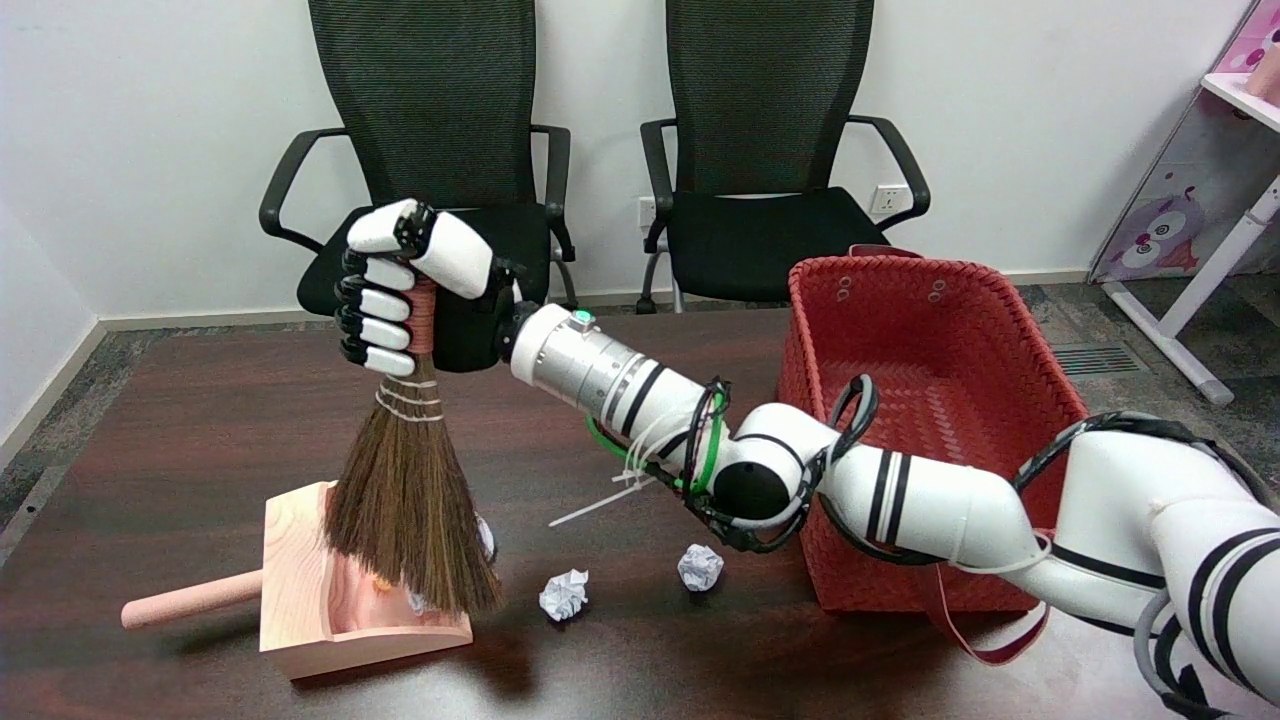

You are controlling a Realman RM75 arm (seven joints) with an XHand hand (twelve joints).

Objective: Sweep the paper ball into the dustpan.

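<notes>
Red basket, two black chairs

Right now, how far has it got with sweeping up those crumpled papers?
Partly done, it seems. The right hand grips the broom, whose bristles sit over the wooden dustpan; a bit of white paper peeks out behind them, apparently at the pan. Two paper balls remain on the table: one near the pan's mouth, another closer to the red basket.
</notes>
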